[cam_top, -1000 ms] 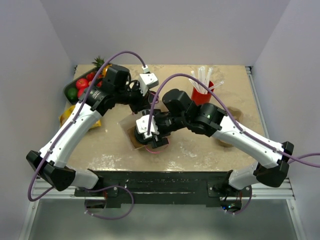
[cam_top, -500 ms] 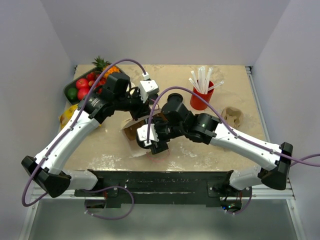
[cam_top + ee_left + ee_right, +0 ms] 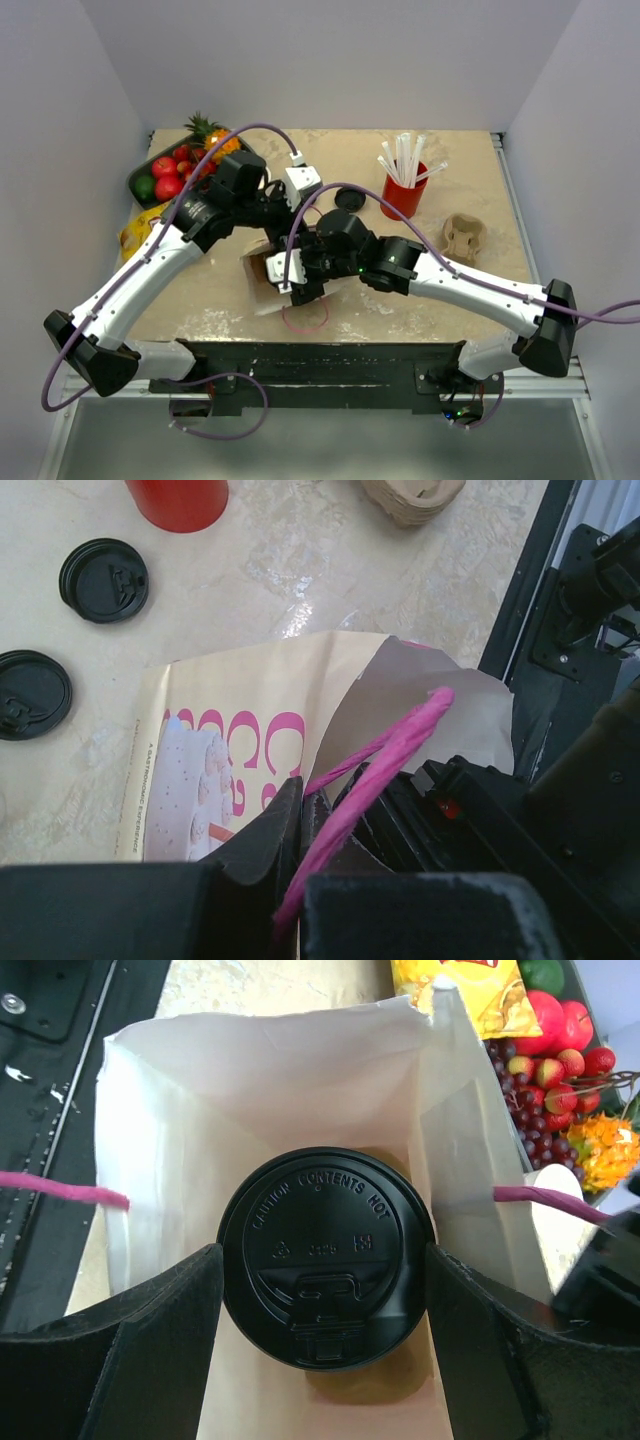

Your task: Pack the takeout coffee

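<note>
- You are holding the takeout coffee (image 3: 325, 1230) in the right gripper (image 3: 326, 1295). Its jaws are clamped on opposite sides, level with the black lid (image 3: 330, 1185), and the cup is sitting down inside the open paper bag (image 3: 260, 1070).
- The left gripper (image 3: 300, 825) is pinching the bag's rim beside the pink handle (image 3: 390, 760), jaws together on the paper.
- You are probably handling a light, thin-walled cup that is crushing easily under a hard squeeze, and the lid may be popping loose. The stiffer band under the rolled rim is looking like the best hold, with the cup upright.
</note>
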You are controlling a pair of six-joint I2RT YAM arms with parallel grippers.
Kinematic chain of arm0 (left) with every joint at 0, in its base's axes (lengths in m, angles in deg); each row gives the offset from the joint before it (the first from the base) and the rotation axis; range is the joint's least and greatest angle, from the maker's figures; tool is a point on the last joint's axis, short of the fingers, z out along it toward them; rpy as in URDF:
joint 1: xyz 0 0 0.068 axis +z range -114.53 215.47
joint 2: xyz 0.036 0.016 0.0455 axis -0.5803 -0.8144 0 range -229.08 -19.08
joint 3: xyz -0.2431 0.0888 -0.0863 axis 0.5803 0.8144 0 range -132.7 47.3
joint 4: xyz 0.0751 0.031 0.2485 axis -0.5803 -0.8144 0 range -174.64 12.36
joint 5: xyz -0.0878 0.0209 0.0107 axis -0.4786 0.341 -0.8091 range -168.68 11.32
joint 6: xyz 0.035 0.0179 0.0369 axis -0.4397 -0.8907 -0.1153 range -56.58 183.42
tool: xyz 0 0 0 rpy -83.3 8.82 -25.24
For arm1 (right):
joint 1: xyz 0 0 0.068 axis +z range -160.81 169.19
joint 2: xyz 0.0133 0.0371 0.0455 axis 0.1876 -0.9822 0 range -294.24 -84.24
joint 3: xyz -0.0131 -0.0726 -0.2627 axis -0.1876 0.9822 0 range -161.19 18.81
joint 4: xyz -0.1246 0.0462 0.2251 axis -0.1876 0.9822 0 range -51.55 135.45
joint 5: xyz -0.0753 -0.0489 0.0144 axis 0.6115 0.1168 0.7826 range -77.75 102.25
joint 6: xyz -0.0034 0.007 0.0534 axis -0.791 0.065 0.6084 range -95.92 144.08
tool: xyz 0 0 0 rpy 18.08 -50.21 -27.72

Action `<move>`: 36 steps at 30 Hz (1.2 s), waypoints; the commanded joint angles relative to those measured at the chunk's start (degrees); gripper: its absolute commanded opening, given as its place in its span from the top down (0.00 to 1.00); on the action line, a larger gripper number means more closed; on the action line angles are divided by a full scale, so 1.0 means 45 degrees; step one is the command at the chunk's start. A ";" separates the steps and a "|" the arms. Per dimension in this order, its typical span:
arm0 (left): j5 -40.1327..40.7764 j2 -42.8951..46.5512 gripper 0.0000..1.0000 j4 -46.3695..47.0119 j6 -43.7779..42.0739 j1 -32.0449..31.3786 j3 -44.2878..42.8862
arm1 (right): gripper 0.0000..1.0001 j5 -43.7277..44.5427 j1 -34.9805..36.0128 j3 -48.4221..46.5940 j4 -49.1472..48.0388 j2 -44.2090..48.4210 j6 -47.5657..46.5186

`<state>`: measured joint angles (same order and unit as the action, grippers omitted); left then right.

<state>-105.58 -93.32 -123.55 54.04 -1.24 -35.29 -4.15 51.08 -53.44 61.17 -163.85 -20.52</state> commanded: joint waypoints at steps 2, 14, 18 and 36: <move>-0.1169 0.0053 1.00 0.0183 0.0874 0.0342 0.0110 | 1.00 0.0130 -0.0003 0.0117 -0.2098 -0.0179 -0.0829; -0.3163 -0.0514 1.00 0.0397 0.1734 0.1478 0.0267 | 1.00 -0.0573 -0.0003 0.1270 -0.3623 -0.0432 -0.2080; -0.3028 -0.0651 1.00 0.0476 0.1774 0.1478 0.0228 | 1.00 -0.1001 -0.0061 0.1036 -0.3079 -0.0648 -0.2159; -0.5194 -0.1061 1.00 -0.0149 0.1285 0.2454 0.0344 | 1.00 -0.0340 -0.0101 0.0879 -0.3271 -0.1624 -0.2628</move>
<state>-125.16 -97.97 -122.70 59.72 9.71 -34.22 -7.28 51.01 -47.76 50.29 -169.82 -31.32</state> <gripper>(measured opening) 0.020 0.771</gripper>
